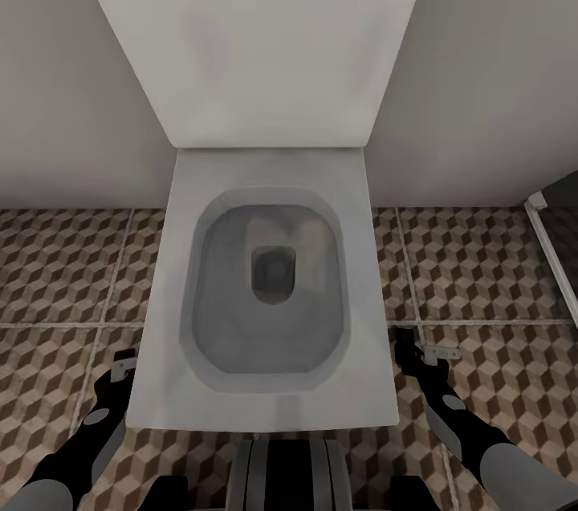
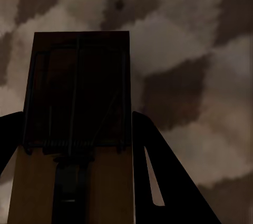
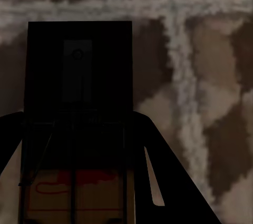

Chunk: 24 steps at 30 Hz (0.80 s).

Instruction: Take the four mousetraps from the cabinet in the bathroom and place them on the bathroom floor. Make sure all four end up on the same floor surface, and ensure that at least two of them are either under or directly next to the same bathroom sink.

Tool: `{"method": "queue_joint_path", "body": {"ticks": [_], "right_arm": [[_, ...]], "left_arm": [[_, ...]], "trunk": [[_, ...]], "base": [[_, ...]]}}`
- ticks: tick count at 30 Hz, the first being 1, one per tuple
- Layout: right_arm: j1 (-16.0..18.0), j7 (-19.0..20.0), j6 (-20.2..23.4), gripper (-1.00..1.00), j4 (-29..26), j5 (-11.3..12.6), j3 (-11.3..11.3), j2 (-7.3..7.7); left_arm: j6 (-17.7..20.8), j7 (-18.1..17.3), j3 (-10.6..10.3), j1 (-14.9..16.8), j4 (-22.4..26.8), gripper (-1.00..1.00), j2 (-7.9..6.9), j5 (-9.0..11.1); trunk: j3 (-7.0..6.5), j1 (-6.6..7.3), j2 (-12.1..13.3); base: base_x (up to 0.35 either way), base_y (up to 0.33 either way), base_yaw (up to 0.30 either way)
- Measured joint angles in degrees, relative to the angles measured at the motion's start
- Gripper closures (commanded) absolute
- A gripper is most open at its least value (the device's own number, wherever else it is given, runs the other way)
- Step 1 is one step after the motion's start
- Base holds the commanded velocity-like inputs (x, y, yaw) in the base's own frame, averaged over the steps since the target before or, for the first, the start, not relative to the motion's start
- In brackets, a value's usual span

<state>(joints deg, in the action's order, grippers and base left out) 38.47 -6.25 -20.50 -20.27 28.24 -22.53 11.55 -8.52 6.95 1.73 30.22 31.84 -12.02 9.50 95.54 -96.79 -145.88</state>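
The robot's dark trunk (image 1: 285,475) sits at the lower edge of the head view, directly before a white toilet (image 1: 269,294) with its lid raised against the wall. The left gripper (image 1: 122,371) is clamped on a mousetrap (image 2: 76,124), held between its fingers (image 2: 168,182) above the bathroom floor (image 1: 64,270) beside the bowl. The right gripper (image 1: 417,350) likewise grasps a second mousetrap (image 3: 79,129) over a grout line crossing (image 3: 176,2) of the cube-patterned tiles on the toilet's other side.

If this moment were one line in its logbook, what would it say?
scene: white toilet, cube-patterned tiled floor | left gripper: holds brown wooden mousetrap | right gripper: holds second mousetrap
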Motion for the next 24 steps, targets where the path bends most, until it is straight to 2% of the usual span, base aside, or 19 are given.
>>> {"method": "queue_joint_path", "body": {"ticks": [22,23,24], "right_arm": [[0.00,0.00,0.00,1.00,0.00,0.02,0.00,0.00],[0.00,0.00,0.00,-1.00,0.00,0.02,0.00,0.00],[0.00,-0.03,-0.01,-1.00,0.00,0.13,-0.01,0.00]], "left_arm": [[-0.18,0.03,0.00,0.00,-0.03,1.00,-0.02,-0.03],[-0.18,0.03,0.00,0.00,-0.02,1.00,-0.02,-0.03],[-0.18,0.03,0.00,0.00,-0.05,1.00,-0.01,-0.03]], "trunk": [[0.00,0.00,0.00],[0.00,0.00,0.00],[0.00,0.00,0.00]], "base": [[0.000,0.000,0.000],[0.000,0.000,0.000],[0.000,0.000,0.000]]}}
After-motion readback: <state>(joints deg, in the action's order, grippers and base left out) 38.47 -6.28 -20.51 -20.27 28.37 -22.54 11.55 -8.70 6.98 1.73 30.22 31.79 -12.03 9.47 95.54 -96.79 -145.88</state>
